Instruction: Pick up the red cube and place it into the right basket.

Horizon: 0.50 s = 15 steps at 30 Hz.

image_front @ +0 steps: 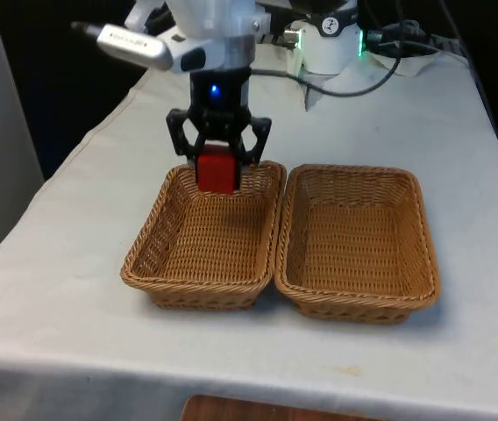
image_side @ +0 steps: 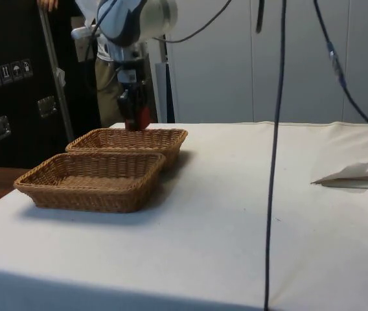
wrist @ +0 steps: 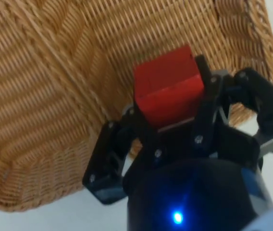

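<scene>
Red cube (image_front: 216,169): held between the two black fingers of the claw (image_front: 218,158), clamped on two opposite faces, raised above the far end of the wicker basket at the front view's left (image_front: 157,254); in the wrist view the cube (wrist: 167,86) sits over the woven wall and floor of that basket (wrist: 45,96). Claw: closed on the cube, pointing downward, at about rim height of the basket in the side view (image_side: 134,116). Baskets: two, rectangular, brown wicker, side by side with their long rims touching or nearly so; the basket at the front view's right (image_front: 429,263) holds nothing. Tabletop (image_front: 74,210): covered by a white cloth. Other items: a person standing behind the tabletop in the side view (image_side: 109,81); dark cables hanging across the side view (image_side: 276,129).
</scene>
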Tool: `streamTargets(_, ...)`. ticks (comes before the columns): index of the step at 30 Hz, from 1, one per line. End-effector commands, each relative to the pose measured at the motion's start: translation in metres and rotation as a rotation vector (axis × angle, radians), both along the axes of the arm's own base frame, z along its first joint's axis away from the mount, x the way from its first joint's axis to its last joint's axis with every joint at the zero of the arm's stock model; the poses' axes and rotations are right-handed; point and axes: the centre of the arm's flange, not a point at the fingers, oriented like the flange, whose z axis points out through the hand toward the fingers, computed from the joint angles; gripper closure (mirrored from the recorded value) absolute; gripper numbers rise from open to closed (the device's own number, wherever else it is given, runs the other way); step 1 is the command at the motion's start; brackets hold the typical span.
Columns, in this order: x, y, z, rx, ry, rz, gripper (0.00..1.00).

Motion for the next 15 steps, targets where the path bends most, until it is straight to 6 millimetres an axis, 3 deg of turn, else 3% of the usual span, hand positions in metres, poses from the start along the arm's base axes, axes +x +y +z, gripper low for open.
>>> streamTargets(1,0.003,-0.001,-0.004,0.009,0.004,0.001,0.98)
streamTargets(15,0.021,-0.017,-0.036,-0.011,0.005,0.002,0.98)
